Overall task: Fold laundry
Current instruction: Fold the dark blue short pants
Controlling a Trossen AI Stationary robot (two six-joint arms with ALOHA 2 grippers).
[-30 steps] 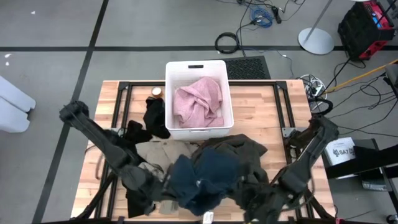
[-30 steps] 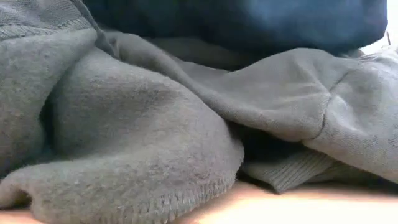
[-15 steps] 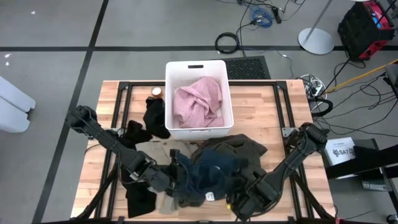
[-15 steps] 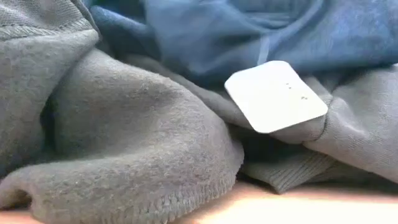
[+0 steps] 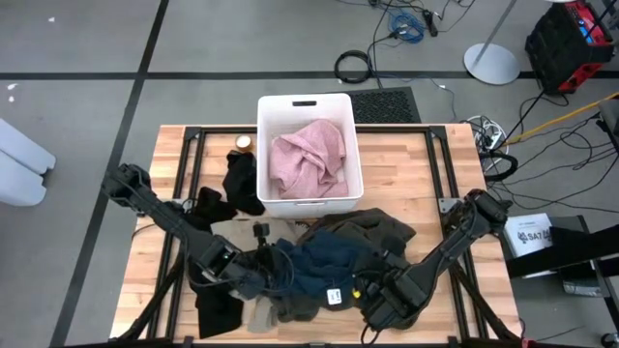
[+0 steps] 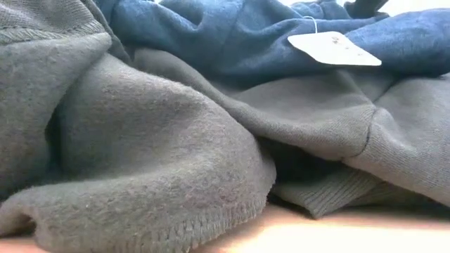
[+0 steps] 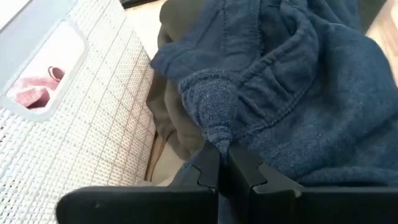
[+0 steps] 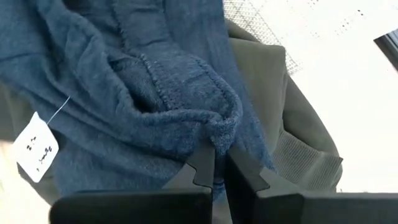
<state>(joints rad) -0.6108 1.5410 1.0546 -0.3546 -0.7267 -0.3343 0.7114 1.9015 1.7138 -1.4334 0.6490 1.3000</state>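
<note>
A navy blue garment [image 5: 324,271] lies bunched on a dark olive-grey garment [image 5: 372,232] near the table's front edge. A white tag [image 5: 336,296] hangs from it by a thread. My left gripper [image 7: 222,155] is shut on the navy garment's left side, my right gripper [image 8: 219,158] on its right side. In the low view the olive-grey garment [image 6: 140,140] fills the foreground, with the navy one [image 6: 232,42] and the tag [image 6: 334,49] on top. A beige garment [image 5: 242,234] lies under the pile's left side. Black garments [image 5: 242,184] lie left of the bin, and a pink one [image 5: 309,159] lies inside it. My left gripper pinches a bunched-up fold of the navy garment [image 7: 214,118] between its two fingers, several layers gathered to a point. It comes slanting down from the table's left. The cloth beyond the fingers lies slack on the pile. My right gripper pinches a hemmed fold of the navy garment [image 8: 217,134] between its two fingers, coming slanting down from the table's right. The cloth spreads slack away from the fingers onto the olive-grey garment.
A white plastic bin [image 5: 308,104] stands at the table's far middle. A small round brown thing [image 5: 243,143] lies left of it. Bare wooden tabletop [image 5: 435,174] shows to the bin's right. Cables and stands lie on the floor beyond the table.
Both grippers have come down toward the pile and tipped, carrying the navy garment. The garment, held up a second ago, now rests slack on the olive-grey one. Its white tag has swung into sight and settled on top of the cloth.
</note>
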